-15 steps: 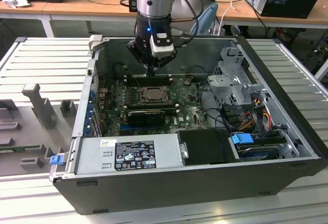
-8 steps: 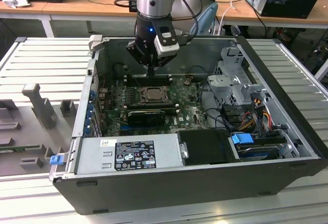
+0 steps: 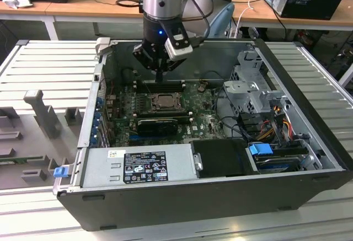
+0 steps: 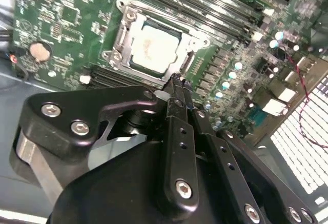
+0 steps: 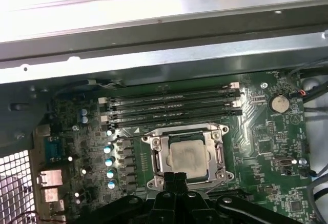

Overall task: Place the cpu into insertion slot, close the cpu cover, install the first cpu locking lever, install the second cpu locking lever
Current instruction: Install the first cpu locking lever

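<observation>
The cpu [image 5: 188, 157], a pale square chip, sits in the insertion slot [image 3: 149, 104] on the green motherboard [image 3: 204, 121]. It also shows at cpu [image 4: 154, 47] and cpu [image 3: 164, 102]. The cpu cover [image 5: 154, 155], a silver frame, lies flat around the chip, and its cover frame [image 4: 125, 26] shows a hinge end and screws. My gripper [image 5: 175, 175] hangs above the board by one edge of the socket, fingers shut together with nothing between them. In the second wrist view the gripper [image 4: 177, 80] points just beside the cover's corner. From outside, the gripper [image 3: 160, 78] stands over the socket inside the open case.
Black memory slots [image 5: 174, 106] run beside the socket. A long black finned card [image 3: 157, 124] lies on the other side. The grey power supply [image 3: 138, 164], a drive cage [image 3: 251, 86] and loose cables [image 3: 276, 125] crowd the case. Case walls [image 3: 94, 103] ring the board.
</observation>
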Robot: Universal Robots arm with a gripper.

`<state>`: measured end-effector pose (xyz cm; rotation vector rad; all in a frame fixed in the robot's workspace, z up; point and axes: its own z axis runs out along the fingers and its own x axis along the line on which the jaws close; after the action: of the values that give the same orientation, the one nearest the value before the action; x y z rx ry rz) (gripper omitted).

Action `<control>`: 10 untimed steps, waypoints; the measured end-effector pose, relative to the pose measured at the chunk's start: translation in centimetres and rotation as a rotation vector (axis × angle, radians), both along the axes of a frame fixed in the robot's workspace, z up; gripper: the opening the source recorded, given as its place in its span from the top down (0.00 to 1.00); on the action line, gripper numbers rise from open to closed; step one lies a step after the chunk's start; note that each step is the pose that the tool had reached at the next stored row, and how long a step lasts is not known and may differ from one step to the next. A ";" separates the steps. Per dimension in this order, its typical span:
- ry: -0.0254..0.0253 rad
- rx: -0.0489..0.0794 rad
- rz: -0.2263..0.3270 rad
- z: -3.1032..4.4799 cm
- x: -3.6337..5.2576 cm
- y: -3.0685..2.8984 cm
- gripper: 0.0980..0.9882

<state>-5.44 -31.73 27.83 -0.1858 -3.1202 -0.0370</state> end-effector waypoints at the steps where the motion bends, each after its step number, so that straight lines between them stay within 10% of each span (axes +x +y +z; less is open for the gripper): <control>1: 0.0000 0.004 0.001 -0.01 -0.19 0.00 0.99; 10: -0.0252 0.016 0.008 -0.20 -3.78 0.01 0.99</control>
<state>-9.22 -31.71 27.64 -0.1745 -3.1446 -0.0639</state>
